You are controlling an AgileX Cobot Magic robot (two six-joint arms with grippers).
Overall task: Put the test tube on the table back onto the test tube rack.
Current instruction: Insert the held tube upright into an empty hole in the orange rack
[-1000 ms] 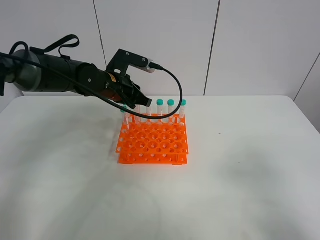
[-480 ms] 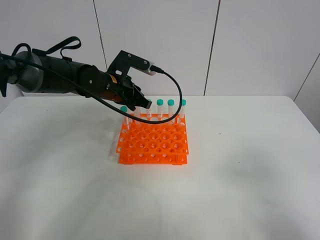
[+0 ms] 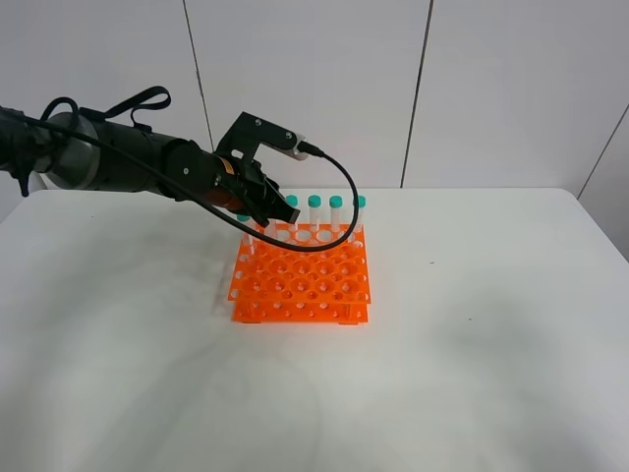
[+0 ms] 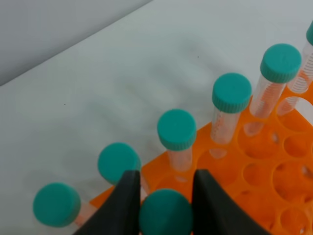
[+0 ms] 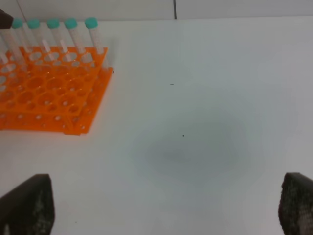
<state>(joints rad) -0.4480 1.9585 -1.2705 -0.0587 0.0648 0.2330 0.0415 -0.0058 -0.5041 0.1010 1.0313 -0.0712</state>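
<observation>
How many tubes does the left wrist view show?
7. Six tubes stand in a row along the rack edge; one tube is held in the left gripper. More may be hidden.

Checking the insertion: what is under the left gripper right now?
A teal-capped test tube sits clamped in the left gripper, above the orange rack. The tube's body and the hole below it are hidden by the cap and the fingers.
</observation>
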